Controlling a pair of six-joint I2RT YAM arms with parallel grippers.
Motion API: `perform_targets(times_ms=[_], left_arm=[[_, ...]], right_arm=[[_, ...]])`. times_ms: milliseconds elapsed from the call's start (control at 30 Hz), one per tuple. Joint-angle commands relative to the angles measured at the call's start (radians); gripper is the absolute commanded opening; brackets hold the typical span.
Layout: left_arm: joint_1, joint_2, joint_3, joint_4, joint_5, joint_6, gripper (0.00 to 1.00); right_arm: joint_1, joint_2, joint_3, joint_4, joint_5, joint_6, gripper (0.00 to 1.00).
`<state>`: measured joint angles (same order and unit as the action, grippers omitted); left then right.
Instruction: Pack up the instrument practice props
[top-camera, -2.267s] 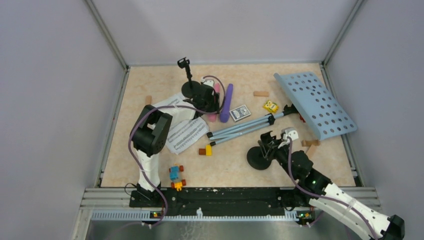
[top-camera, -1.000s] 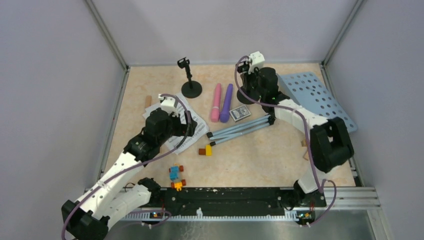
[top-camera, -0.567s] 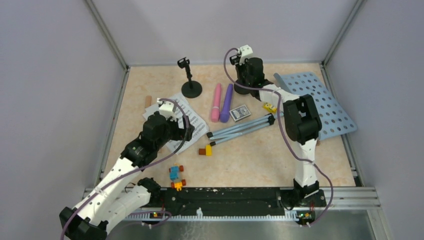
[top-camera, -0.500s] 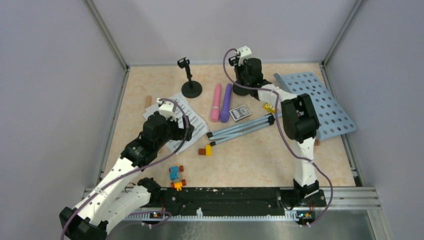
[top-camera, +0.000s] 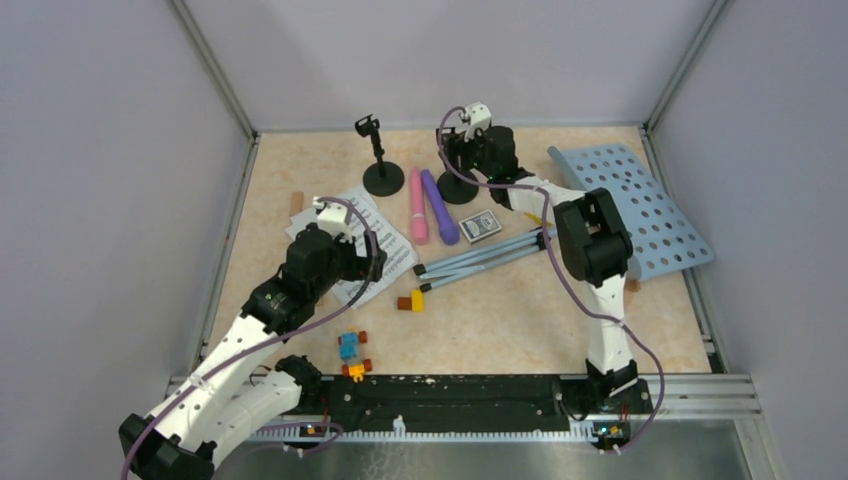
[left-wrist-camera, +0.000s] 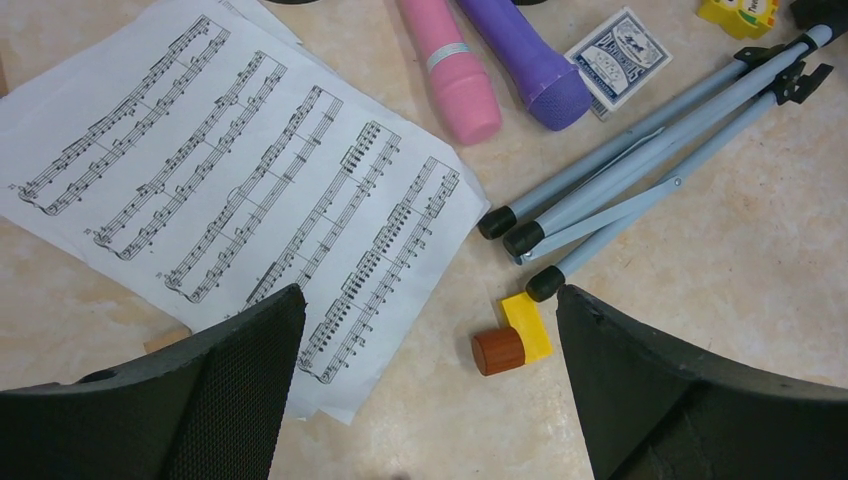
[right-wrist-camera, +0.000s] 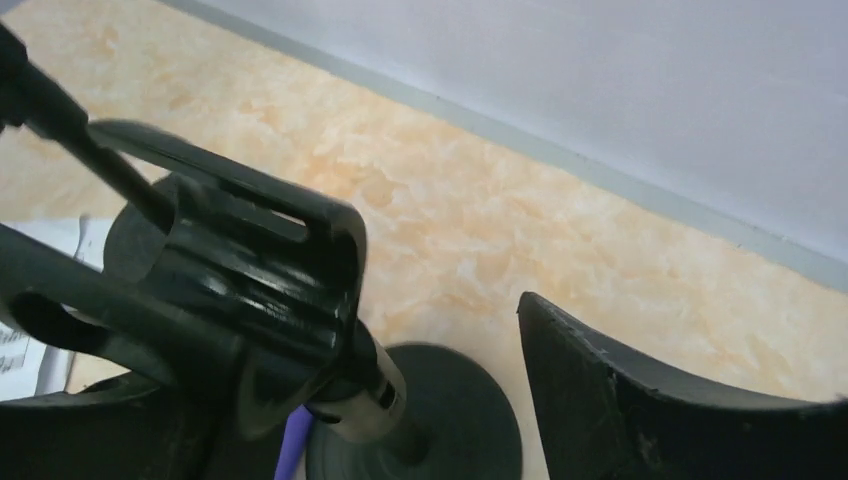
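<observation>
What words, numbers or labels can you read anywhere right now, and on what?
No word or number reads clearly in any view.
Sheet music: printed staves and notes only, no readable title.
Card box: blue-white pattern, lettering too small.
Yellow brick: marks cut off, unreadable.

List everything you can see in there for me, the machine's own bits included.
Perforated plastic music desk: one, pale blue, far right, with folded tripod legs lying at centre.
White sheet-music pages: a few overlapping, left of centre.
Toy microphones: two, one pink, one purple, side by side, far centre.
Black round-based mic holders: two, upright; one left of the microphones, the other right of them.
Small card box: one, blue-white, beside the purple microphone.
Toy bricks and wooden blocks: several, colourful, scattered.
Robot arms: two, white-black; left pincer open above the pages, right pincer open at the second holder.
</observation>
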<state>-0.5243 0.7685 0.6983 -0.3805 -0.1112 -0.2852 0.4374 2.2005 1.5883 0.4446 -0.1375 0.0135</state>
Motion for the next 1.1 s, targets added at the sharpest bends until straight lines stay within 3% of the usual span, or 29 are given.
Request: perform_targets(times_ms=[0, 267, 533, 767, 900, 1067], left_arm=[[-0.002, -0.006, 0.002, -0.015, -0.041, 0.005, 0.99], [-0.003, -0.020, 0.016, -0.049, -0.126, -0.028, 0.99], [-0.002, -0.011, 0.071, -0.155, -0.158, -0.060, 0.99], [-0.001, -0.068, 0.083, -0.176, -0.218, -0.018, 0.99], [-0.002, -0.085, 0.055, -0.181, -0.225, -0.042, 0.99], [-0.002, -0.112, 0.032, -0.178, -0.244, -0.109, 0.99]], right_arm=[[0.009, -0.123, -0.110, 0.102, 0.058, -0.006, 0.79], [0.009, -0.535, -0.444, -0.025, 0.167, 0.019, 0.82], [0.010, -0.981, -0.583, -0.653, 0.244, 0.271, 0.83], [0.011, -1.347, -0.635, -1.039, 0.205, 0.358, 0.85], [0.011, -1.582, -0.694, -1.098, 0.181, 0.340, 0.85], [0.011, -1.884, -0.806, -1.043, 0.254, 0.304, 0.84]])
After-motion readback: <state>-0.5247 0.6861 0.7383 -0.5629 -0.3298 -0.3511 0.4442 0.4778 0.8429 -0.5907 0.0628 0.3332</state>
